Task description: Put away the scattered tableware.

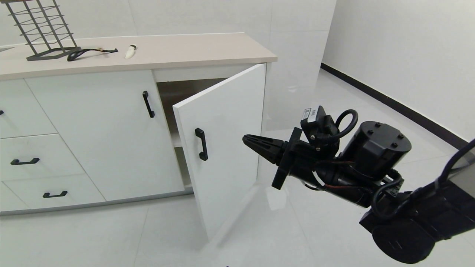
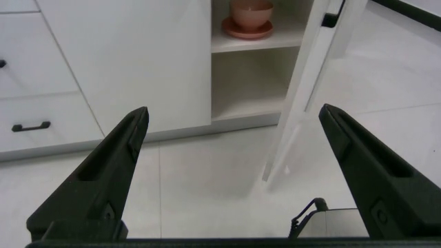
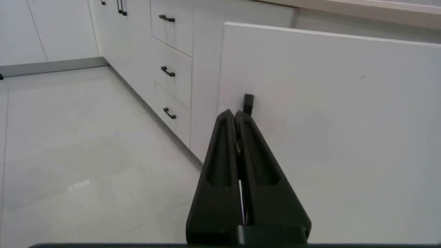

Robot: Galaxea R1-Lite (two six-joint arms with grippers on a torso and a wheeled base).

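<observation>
Right end effector [image 1: 248, 141] — fingers pressed together, pinching nothing. Tip near outer face of open cabinet door [image 1: 222, 122], apart from its black handle [image 1: 201, 144].

Left end effector [image 2: 234, 120] — fingers spread wide, nothing between them, facing open cabinet with floor below.

Inside cabinet, on shelf [image 2: 255, 44]: pink bowl [image 2: 251, 10] sitting on pink plate [image 2: 247, 29].

On counter [image 1: 193, 48]: black spoon [image 1: 87, 52] just beside wire rack [image 1: 41, 29]; small white utensil [image 1: 130, 51] near spoon's handle end.
</observation>
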